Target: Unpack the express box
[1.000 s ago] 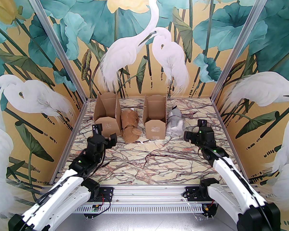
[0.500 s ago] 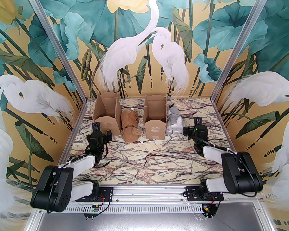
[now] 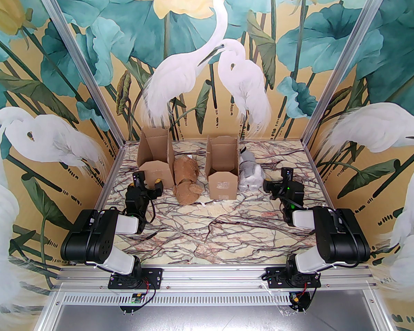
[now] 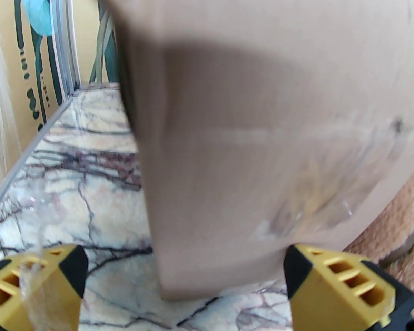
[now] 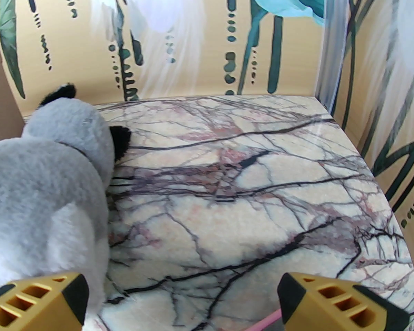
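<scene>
The left gripper (image 3: 147, 182) has its two yellow fingers (image 4: 345, 288) wide apart and it clamps nothing. Directly in front of it stands the left brown cardboard express box (image 3: 155, 164), with its flaps up. In the left wrist view, the near wall of this box (image 4: 262, 116) fills the space ahead of the fingers, and its lower corner comes down between them. Whether a finger touches the cardboard, I cannot tell. A piece of clear tape is on that wall, and a clear strip also hangs at the fingertip on the left side of this view. To the right of this gripper, just beside the box, lies a brown furry plush toy (image 3: 185, 179).

The right gripper (image 3: 277, 180) is also spread wide and it is empty. A grey and white plush toy with black ears (image 5: 45, 191) lies ahead and to the left of it, close to its left finger. Beyond this toy, further to the left, stands the second brown cardboard box (image 3: 222, 174), open at the top. Ahead and to the right of this gripper is bare marble-patterned table (image 5: 245, 184).
</scene>
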Robot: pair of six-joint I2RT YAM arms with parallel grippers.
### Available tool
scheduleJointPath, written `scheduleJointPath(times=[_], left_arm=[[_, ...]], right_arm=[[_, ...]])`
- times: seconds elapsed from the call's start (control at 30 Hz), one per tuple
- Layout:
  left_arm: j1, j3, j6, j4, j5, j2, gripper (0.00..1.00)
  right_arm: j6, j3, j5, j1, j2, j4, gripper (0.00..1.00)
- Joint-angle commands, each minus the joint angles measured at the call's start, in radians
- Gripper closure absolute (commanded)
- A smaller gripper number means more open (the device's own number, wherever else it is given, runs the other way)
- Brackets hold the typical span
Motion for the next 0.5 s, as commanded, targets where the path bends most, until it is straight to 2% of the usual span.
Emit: scheduleJointPath(times=[0.0,0.47], left_arm=[[0.004,0.012,-0.001,0.031,0.009,0.005,0.0],[0.005,0.076,-0.002,-0.09,0.009,0.008,0.0]], right_arm=[[-0.001,0.007,0.004,0.0,0.006,0.038,0.01],[-0.009,0.011,0.037,0.015,0.011,0.035,0.01]])
